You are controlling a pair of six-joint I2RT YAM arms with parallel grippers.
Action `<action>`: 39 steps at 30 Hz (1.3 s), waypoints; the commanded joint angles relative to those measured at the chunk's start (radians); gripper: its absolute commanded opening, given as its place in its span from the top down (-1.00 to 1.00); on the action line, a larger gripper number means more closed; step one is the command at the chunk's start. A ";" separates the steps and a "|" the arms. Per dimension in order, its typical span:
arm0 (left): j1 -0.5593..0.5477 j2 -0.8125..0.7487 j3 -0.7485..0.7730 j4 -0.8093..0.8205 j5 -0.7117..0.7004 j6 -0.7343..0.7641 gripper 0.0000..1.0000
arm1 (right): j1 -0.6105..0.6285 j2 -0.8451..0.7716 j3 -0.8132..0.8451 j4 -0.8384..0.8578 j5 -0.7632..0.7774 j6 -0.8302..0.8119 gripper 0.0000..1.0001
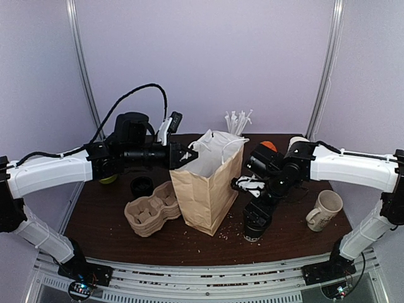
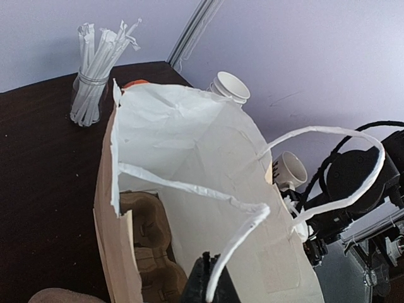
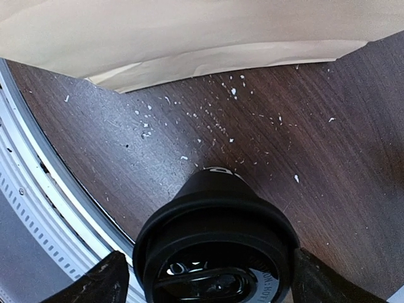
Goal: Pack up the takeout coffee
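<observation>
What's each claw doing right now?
Left claw: closed on the handle of the paper bag.
Right claw: open, straddling the takeout coffee.

Pale lilac backdrop walls [image 1: 208, 63], metal uprights [image 1: 81, 63] at both back corners. Dark wood-grain desk [image 1: 104, 218], white specks [image 3: 214, 120] scattered on it. Slotted metal rail [image 1: 189, 276] along near edge. Soft, even light.

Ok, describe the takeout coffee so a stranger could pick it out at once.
Find the brown paper bag standing mid-table. Just to its right, near the front edge, stands the takeout coffee. It is a black cup with a black lid, unlike the cream handled mug farther right.
</observation>
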 commanded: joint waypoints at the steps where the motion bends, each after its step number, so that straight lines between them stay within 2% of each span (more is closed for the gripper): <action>1: 0.004 -0.017 -0.022 0.011 0.000 0.014 1.00 | 0.006 -0.018 0.023 -0.033 -0.009 0.046 -0.74; 6: 0.003 -0.016 -0.016 0.011 0.004 0.014 1.00 | 0.006 -0.013 0.031 -0.073 0.012 0.104 -0.57; 13: 0.003 -0.020 -0.025 0.013 0.005 0.009 1.00 | 0.009 -0.011 0.024 -0.084 0.054 0.266 -0.30; 16: 0.004 -0.020 -0.025 0.016 0.009 0.008 1.00 | 0.017 -0.017 0.034 -0.078 0.058 0.311 -0.25; 18: 0.002 -0.023 -0.025 0.016 0.008 0.007 1.00 | 0.023 -0.018 0.045 -0.080 0.059 0.324 -0.29; 20: 0.003 -0.024 -0.025 0.016 0.007 0.007 1.00 | 0.028 -0.021 0.053 -0.083 0.064 0.325 -0.60; 23: 0.003 -0.028 -0.029 0.014 0.007 0.007 1.00 | 0.029 -0.033 0.060 -0.091 0.060 0.303 -0.79; 29: 0.004 -0.031 -0.033 0.014 0.006 0.003 1.00 | 0.030 -0.031 0.057 -0.126 0.046 0.241 -0.85; 39: 0.004 -0.030 -0.029 0.011 0.002 0.004 1.00 | 0.040 -0.013 0.027 -0.115 0.016 0.221 -0.78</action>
